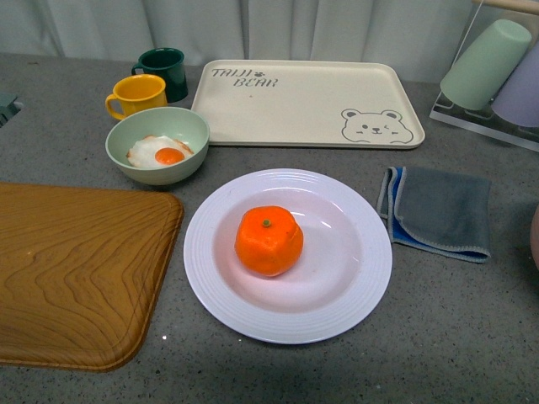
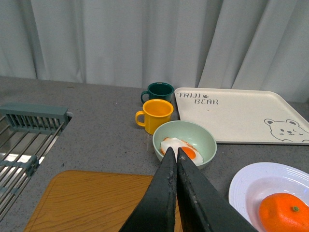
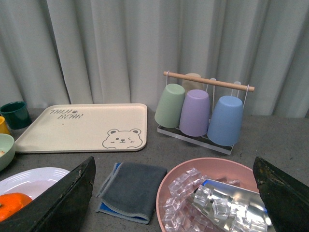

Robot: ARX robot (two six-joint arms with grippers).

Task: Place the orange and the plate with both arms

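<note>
Our left jaws were pressed shut on nothing, their tips lined up with the green bowl [image 2: 205,140]. The orange [image 2: 285,216] lay off to their side, clear of them. Our right jaws gaped wide, gripping nothing, a pink bowl [image 3: 163,191] of ice beyond them; the orange peeked past one jaw. It sat mid-plate [image 1: 354,295] on the table [image 1: 472,337].

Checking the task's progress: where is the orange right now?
In the front view the orange sits near the middle of the plate, with the bowl behind it to the left and the cloth to its right.
</note>
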